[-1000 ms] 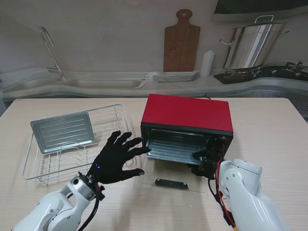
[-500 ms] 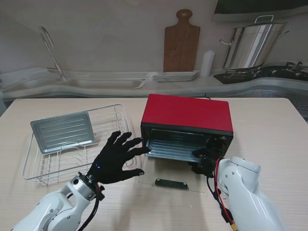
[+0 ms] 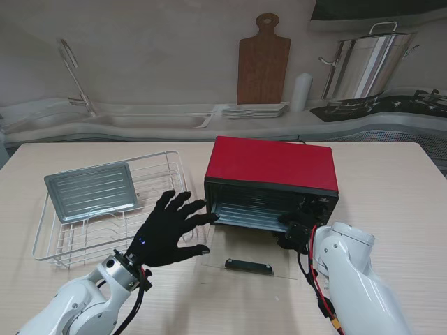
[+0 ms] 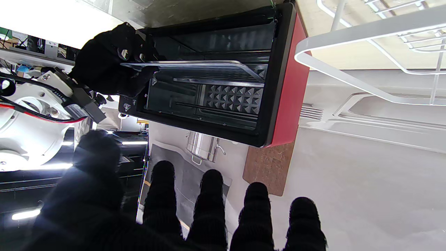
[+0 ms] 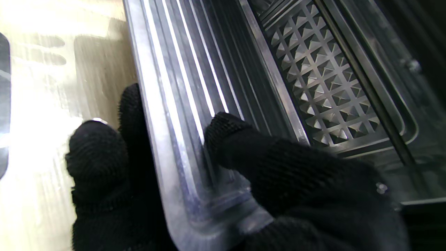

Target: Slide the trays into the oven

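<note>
At oven (image 3: 271, 183) mouth, right hand (image 3: 296, 232) pinches tray (image 3: 250, 217) edge; left hand (image 3: 166, 229) splayed, holding nothing.

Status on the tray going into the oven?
Right hand shut on tray, partway into oven. Left hand open beside oven. Second tray on rack. Nothing blocking.
</note>
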Available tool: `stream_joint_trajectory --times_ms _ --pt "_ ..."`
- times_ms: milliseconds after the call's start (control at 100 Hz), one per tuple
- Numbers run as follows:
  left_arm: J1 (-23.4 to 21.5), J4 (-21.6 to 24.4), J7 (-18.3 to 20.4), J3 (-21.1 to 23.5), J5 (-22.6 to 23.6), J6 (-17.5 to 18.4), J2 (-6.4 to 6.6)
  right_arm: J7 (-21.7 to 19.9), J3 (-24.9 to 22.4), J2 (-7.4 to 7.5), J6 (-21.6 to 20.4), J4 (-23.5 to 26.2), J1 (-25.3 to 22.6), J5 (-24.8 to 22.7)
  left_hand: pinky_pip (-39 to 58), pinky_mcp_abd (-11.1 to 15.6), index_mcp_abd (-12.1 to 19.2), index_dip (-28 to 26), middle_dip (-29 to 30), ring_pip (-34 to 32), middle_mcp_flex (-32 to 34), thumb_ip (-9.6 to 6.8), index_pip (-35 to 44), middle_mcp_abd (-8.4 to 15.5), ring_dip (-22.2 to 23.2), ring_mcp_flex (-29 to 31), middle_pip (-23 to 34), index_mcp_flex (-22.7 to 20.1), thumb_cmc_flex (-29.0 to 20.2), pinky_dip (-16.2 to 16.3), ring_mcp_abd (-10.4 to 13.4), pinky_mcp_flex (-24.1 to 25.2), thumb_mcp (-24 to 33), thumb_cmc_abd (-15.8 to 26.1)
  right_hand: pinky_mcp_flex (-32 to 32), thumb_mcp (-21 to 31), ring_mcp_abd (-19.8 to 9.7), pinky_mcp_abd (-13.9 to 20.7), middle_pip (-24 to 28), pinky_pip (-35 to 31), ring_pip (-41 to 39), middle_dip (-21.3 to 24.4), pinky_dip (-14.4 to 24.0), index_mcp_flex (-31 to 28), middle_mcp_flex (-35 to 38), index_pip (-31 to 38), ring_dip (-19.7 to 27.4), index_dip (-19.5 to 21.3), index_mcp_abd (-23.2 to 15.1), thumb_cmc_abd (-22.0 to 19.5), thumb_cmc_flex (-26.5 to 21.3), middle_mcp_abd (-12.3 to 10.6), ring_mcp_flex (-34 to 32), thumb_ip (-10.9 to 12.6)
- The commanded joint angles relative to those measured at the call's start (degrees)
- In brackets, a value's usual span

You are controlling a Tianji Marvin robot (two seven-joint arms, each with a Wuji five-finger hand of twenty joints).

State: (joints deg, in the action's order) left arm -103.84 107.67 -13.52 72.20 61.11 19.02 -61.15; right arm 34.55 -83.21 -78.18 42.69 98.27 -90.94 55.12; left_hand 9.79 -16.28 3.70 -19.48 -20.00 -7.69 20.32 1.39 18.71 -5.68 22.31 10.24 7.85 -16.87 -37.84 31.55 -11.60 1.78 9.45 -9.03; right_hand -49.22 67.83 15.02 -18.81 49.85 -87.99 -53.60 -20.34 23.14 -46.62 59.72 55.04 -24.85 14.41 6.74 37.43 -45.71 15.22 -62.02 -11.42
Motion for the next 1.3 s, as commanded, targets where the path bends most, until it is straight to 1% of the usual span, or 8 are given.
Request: stream_joint_trajectory --times_ms 0,270,410,580,670,790,1040,1290 --pt "-0.4 0.6 1.1 0.0 0.0 -0.2 -0.16 -0.6 0.2 -0.64 -0.6 -0.1 0.4 0.1 -2.4 1.4 1.3 -0.9 1.4 1.6 -1.3 -1.27 -0.9 1.4 -0.6 -1.4 -0.8 1.0 0.3 -1.0 1.6 0.8 -1.4 2.3 -2.1 -0.6 2.3 0.3 -0.4 -1.8 0.5 0.4 -0.7 -1.5 2.9 0.4 0.2 -1.0 -1.8 0.0 -2.6 0.8 -3.2 -3.0" --pt "-0.4 0.5 1.1 0.0 0.0 -0.2 -0.16 -0.9 0.1 -0.5 -0.8 -0.1 0.2 0.4 -2.4 1.4 1.2 -0.9 1.4 1.6 -1.3 -1.28 -0.9 1.5 -0.5 -1.4 -0.8 1.0 0.3 -1.0 1.6 0.8 -1.4 2.3 1.0 -4.7 2.3 0.4 -2.1 0.2 4.0 1.3 -1.9 0.9 0.4 -1.0 1.4 -3.1 -0.4 0.6 -0.2 0.8 -0.2 -2.1" --pt "-0.4 0.5 1.1 0.0 -0.1 -0.2 -0.17 -1.7 -0.2 -0.21 -1.1 0.1 -0.1 1.0 -2.4 1.3 1.2 -0.9 1.4 1.6 -1.4 -1.28 -0.9 1.4 -0.5 -1.4 -0.8 1.0 0.3 -1.0 1.5 0.8 -1.4 2.2 4.1 -0.7 2.5 -0.2 -2.6 2.3 6.6 0.1 -1.8 1.3 -2.9 -5.1 2.1 -3.2 1.1 4.6 8.3 1.1 2.8 -1.2" --pt "-0.5 0.5 1.0 0.0 0.0 -0.3 -0.16 -2.4 -0.4 0.1 -1.4 0.4 -0.6 1.6 -2.4 1.3 1.2 -0.9 1.4 1.6 -1.4 -1.28 -0.9 1.5 -0.6 -1.4 -0.8 1.0 0.3 -1.0 1.6 0.8 -1.3 2.2 6.4 1.7 2.8 -0.6 -4.1 4.2 8.6 -1.2 -1.1 -0.5 -4.9 -13.8 2.9 2.0 2.1 4.5 15.8 1.5 4.8 2.2" --pt "-0.5 0.5 1.0 0.0 0.0 -0.3 -0.17 -2.7 -0.5 0.23 -1.5 0.7 -0.9 1.8 -2.5 1.3 1.2 -0.9 1.4 1.6 -1.4 -1.28 -0.9 1.4 -0.6 -1.4 -0.8 1.0 0.3 -1.0 1.6 0.8 -1.3 2.2 6.9 0.8 3.1 -1.0 -4.8 5.1 9.9 -1.0 -1.2 -0.7 -5.2 -15.2 3.4 2.7 2.6 3.2 16.8 1.6 5.6 3.2" --pt "-0.5 0.5 0.9 0.0 0.0 -0.2 -0.18 -2.8 -0.7 0.34 -1.7 1.1 -1.3 2.0 -2.4 1.4 1.2 -0.9 1.4 1.6 -1.3 -1.27 -0.9 1.4 -0.6 -1.4 -0.8 1.0 0.3 -1.0 1.6 0.8 -1.3 2.2 8.5 -0.3 2.9 -2.3 -8.5 9.1 15.3 0.4 -2.8 -0.8 -5.5 -19.1 5.8 5.4 3.4 1.7 17.8 1.9 6.3 6.2" --pt "-0.7 0.5 0.6 0.0 0.1 -0.2 -0.19 -3.2 -1.1 0.37 -2.0 1.5 -2.2 0.9 -2.4 1.4 1.3 -0.9 1.4 1.6 -1.4 -1.27 -0.9 1.6 -0.6 -1.4 -0.8 1.1 0.3 -1.0 1.5 0.8 -1.3 2.3 14.2 -1.3 1.7 -2.7 -17.5 18.9 28.6 3.4 -7.2 1.6 -8.1 -23.9 10.5 4.9 4.5 1.2 18.1 1.9 9.8 6.5" --pt "-0.8 0.5 0.4 0.0 0.1 -0.2 -0.2 -4.0 -1.8 0.49 -2.2 2.1 -3.2 0.0 -2.5 1.3 1.1 -1.0 1.4 1.6 -1.3 -1.28 -0.8 1.4 -0.6 -1.4 -0.8 1.0 0.3 -1.0 1.6 0.8 -1.3 2.2 16.3 -1.6 1.0 -2.3 -20.4 22.7 33.3 4.3 -8.9 3.4 -9.3 -25.3 12.2 3.0 5.2 0.9 18.3 1.9 11.0 6.6"
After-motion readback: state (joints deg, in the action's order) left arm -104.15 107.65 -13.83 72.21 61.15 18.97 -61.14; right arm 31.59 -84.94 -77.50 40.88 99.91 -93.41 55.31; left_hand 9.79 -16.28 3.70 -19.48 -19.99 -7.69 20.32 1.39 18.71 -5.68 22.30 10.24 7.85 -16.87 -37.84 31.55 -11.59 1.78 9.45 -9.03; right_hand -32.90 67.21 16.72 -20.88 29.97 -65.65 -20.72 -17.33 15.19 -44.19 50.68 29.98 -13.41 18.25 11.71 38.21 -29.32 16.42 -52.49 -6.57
